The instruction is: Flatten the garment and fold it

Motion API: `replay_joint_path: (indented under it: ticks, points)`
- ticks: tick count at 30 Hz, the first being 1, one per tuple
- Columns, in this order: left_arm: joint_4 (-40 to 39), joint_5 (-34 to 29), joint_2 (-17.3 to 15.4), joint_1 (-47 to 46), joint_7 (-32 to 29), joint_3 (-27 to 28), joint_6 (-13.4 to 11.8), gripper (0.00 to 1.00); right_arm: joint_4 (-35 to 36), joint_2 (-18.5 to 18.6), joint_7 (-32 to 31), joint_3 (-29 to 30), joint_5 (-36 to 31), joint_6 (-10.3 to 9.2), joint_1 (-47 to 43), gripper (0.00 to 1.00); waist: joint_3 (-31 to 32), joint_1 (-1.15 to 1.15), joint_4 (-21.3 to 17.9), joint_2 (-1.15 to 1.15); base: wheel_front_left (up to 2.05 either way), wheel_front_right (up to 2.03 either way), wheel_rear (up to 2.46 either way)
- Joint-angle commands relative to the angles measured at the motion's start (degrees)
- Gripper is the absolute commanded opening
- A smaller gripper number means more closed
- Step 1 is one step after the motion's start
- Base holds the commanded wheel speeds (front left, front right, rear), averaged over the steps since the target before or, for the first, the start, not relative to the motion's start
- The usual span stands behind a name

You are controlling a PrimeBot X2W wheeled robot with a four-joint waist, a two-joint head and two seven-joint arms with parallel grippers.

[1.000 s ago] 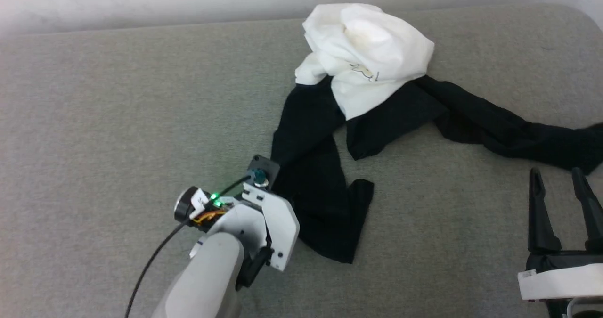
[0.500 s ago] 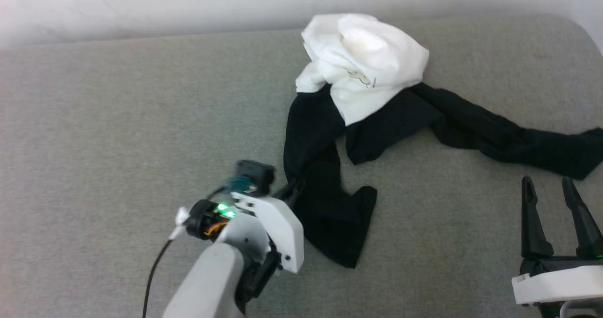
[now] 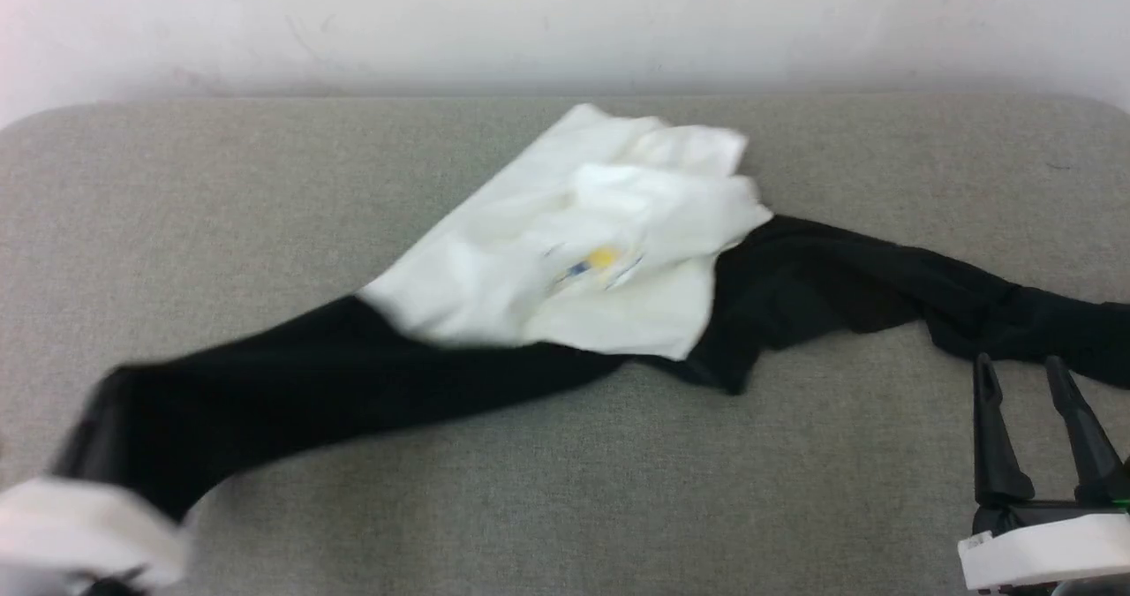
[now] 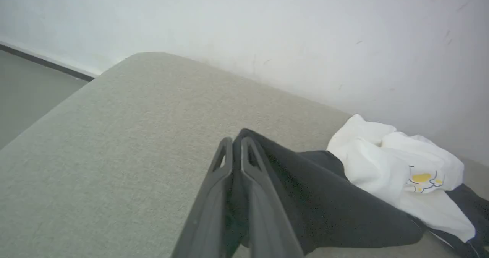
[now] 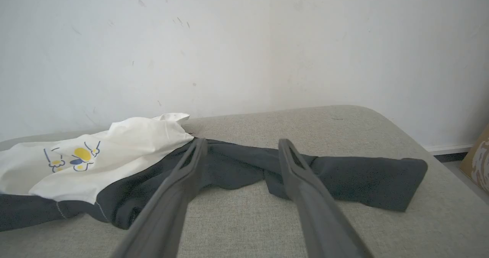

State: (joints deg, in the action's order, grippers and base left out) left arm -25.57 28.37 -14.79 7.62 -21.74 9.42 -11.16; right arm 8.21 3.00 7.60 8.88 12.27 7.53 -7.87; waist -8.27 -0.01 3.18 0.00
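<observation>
- The garment (image 3: 583, 260) lies across the middle of the grey padded surface (image 3: 265, 181). Its white body is bunched toward the far side, with the yellow-and-blue drawing facing up.
- One black sleeve (image 3: 309, 384) is drawn out in a taut band toward the near left. The other sleeve (image 3: 971, 305) trails rumpled toward the right edge.
- The left gripper (image 4: 235, 141) has its fingers pressed together on the end of the left sleeve, and dark cloth shows between and around them. In the head view that corner is blurred.
- The right gripper (image 3: 1015, 366) hangs with its fingers spread and nothing between them, just on the near side of the right sleeve.
- Risk: nothing anchors the right side, so further pull to the left would likely drag the whole shirt along rather than spread it.
- Risk: the pinch sits on a sleeve end only, and a sharp tug may let the soft cloth slip out.
- Risk: the body is folded over itself, and tension through one sleeve may twist it tighter instead of opening it.
- Risk: the right sleeve lies close to the surface's right edge and could slide off if it is nudged that way.
</observation>
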Motion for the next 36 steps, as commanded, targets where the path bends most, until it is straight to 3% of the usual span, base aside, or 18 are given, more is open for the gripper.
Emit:
replay_joint_path:
  ticks: [1,6,9,15,20,24,31,36]
  points:
    - [-0.74,0.26,-0.95,2.74,-0.26,3.27,-1.04,0.00,-0.21,-0.13,0.02,0.25,0.22,-0.04,-0.53,1.00,-0.70,0.01,-0.39,0.00,0.00,0.00,0.00]
    - [2.76,-0.18,-2.55,8.18,0.80,7.86,-1.01,0.00,-0.79,-0.13,-0.07,1.00,0.16,-0.04,-0.35,1.00,-1.59,0.01,-0.62,0.00,0.00,0.00,0.00]
    - [5.75,0.58,-0.83,7.37,3.23,6.90,-0.51,1.00,-1.12,-0.13,-0.40,0.55,-0.04,-0.04,0.18,1.00,-1.52,0.01,-1.00,0.00,0.00,0.00,0.00]
    - [3.86,7.16,3.10,3.58,6.30,4.95,3.08,1.00,-1.09,-0.13,-1.06,0.40,-0.32,-0.04,0.26,1.00,-0.58,0.01,-1.59,0.00,0.00,0.00,0.00]
    - [-3.58,6.22,0.94,-1.55,7.73,3.47,5.30,1.00,-0.69,-0.13,-1.45,0.60,-0.71,-0.04,0.35,1.00,-0.58,0.01,-2.21,0.00,0.00,0.00,0.00]
    - [-5.41,2.72,-1.29,-3.44,4.86,-2.88,7.38,1.00,-0.89,-0.13,-1.09,-0.15,-0.16,-0.04,0.75,1.00,-1.40,0.01,-3.37,0.00,0.00,0.00,0.00]
    - [2.56,-9.70,-7.53,-1.65,-3.02,-17.67,12.48,1.00,-1.58,-0.13,-0.30,-0.42,0.39,-0.04,1.14,1.00,-3.47,0.01,-4.57,0.00,0.00,0.00,0.00]
    - [11.34,-12.16,-6.70,-2.27,-3.48,-23.74,14.42,1.00,-1.78,-0.13,-0.09,-0.04,0.44,-0.04,1.63,1.00,-4.45,0.01,-4.21,0.00,0.00,0.00,0.00]
